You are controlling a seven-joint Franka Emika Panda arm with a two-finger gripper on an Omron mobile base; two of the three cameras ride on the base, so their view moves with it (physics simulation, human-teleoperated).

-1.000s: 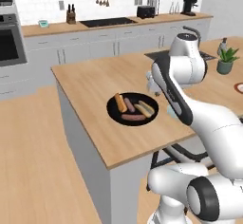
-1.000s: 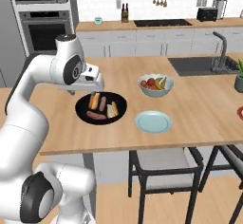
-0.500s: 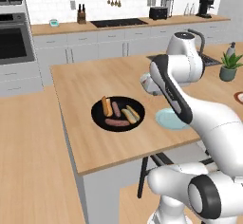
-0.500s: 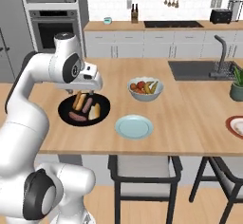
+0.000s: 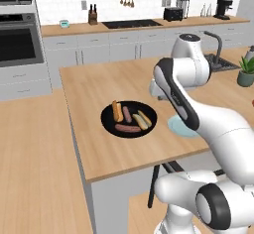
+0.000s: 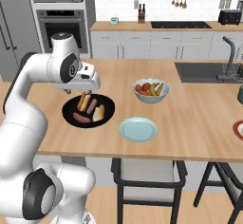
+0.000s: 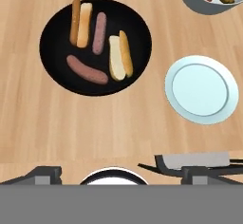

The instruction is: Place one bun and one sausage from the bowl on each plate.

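The gripper (image 7: 118, 171) is held spread above the surface (image 7: 118, 133); the bowl (image 7: 52, 47) and blue plate (image 7: 201, 89) are seen ahead of it.

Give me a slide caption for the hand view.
Black bowl holding two buns and two sausages, beside an empty pale blue plate on the wooden counter.

Even, bright, shadow-light rendering is seen throughout.
The scene is lit softly from above, and no glare is thrown on the wooden counter (image 6: 190, 118). Only a faint, soft shadow is cast under the black dish (image 7: 95, 45) and the pale blue plate (image 7: 201, 89). The two base views are rendered slightly soft, with mild blur along edges. The hand view is sharper, and the rolls and sausages are clearly resolved; no edge distortion is noticed.
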